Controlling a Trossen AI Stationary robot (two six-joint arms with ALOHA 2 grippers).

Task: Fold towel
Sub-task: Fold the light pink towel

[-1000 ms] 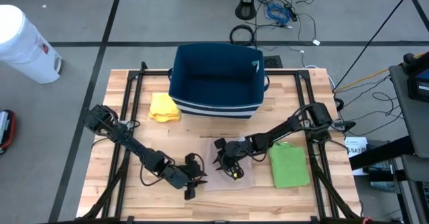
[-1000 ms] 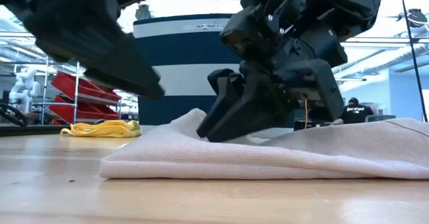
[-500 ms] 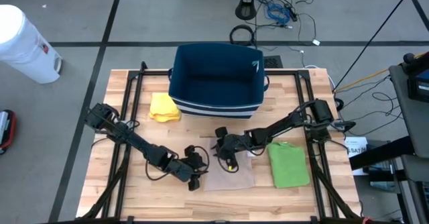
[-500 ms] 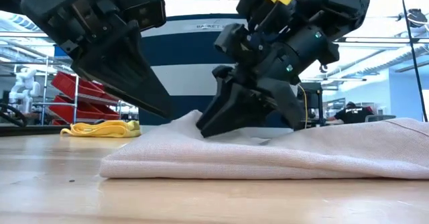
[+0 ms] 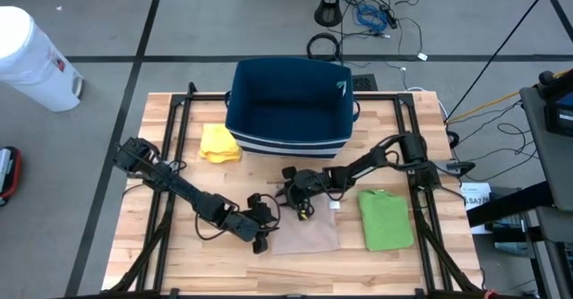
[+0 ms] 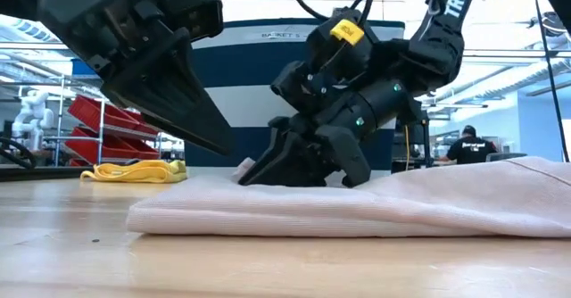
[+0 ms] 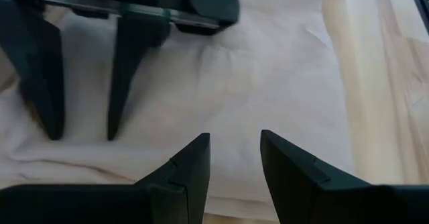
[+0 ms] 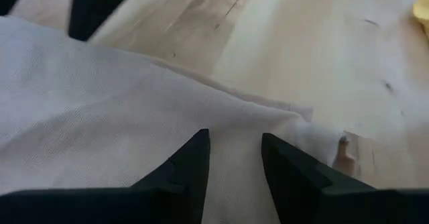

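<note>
A beige towel (image 5: 309, 234) lies flat and folded on the wooden table, near its front edge. My left gripper (image 5: 266, 230) hangs open just over the towel's left part; in the low view its fingertips (image 6: 214, 142) stay clear of the cloth. My right gripper (image 5: 295, 205) is open at the towel's far left part, its fingertips down at the cloth (image 6: 357, 211). The left wrist view shows both right fingers (image 7: 50, 96) standing on the towel (image 7: 268, 70). My right gripper stands with its two spread fingertips (image 6: 268, 169) on the towel's top layer (image 8: 100, 117), near its far left corner. The fingers slant down from the table's right. Nothing is pinched between them; the towel lies flat on the table.
A dark blue basket (image 5: 288, 106) stands at the table's far middle. A crumpled yellow cloth (image 5: 219, 144) lies to its left. A folded green towel (image 5: 387, 218) lies to the right of the beige one. Bare wood shows along the front edge.
My right gripper has moved over the towel toward the table's far edge and sunk a little, tipping further down. My left gripper has gone a short way toward the far right, closer to the towel, then kept still. Neither gap has changed.
</note>
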